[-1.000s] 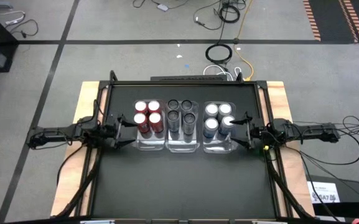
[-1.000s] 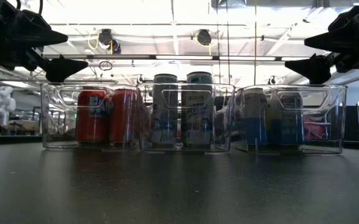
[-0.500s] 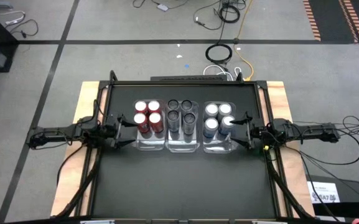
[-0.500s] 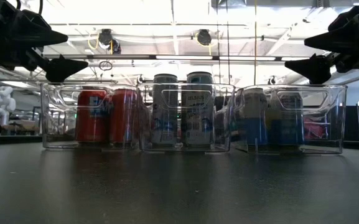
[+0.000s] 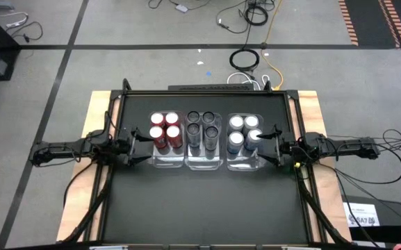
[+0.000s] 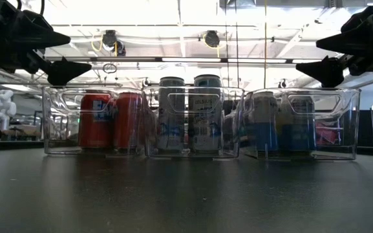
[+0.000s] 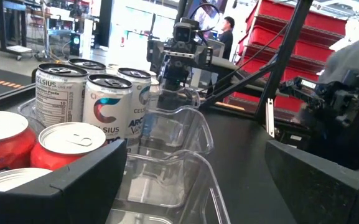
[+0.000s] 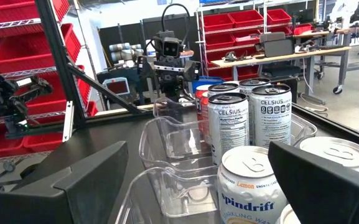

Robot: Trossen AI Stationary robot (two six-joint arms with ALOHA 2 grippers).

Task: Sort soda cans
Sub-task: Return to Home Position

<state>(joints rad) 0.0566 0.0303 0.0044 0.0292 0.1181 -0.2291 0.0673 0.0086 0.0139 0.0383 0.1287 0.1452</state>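
Clear plastic: three bins stand in one row across the black surface (image 5: pixel 207 208). All places below are taken from the middle bin (image 5: pixel 205 164).

- Middle bin: four dark-topped cans (image 5: pixel 194 117), upright, packed two by two at its far end. The near end is bare.
- Neighbour bin (image 5: pixel 165 162), touching or just beside the middle bin on the left arm's side: four red cans (image 5: pixel 173 132), upright in the same block of four.
- Far-side bin (image 5: pixel 244 165), just beside the middle bin on the right arm's side: four silver-blue cans (image 5: pixel 236 121), upright.
- Twelve cans counted from above, one colour per bin, none mixed. No can shows on the surface outside the bins in any view.

Left pincer (image 5: pixel 143 148): beyond the red cans' bin, on the side away from the middle bin and raised above rim height in the low view. Its fingers are spread wide and nothing is between them.

Right pincer (image 5: pixel 268 147): mirrored beyond the silver-blue cans' bin at the same height, also gaping wide and empty.

Judgement: the sorting itself looks complete. Nothing appears left to do; both arms already stand still, drawn back at the sides. There is little risk, though each pincer hangs close to its bin's outer wall, so a careless move could nudge it.
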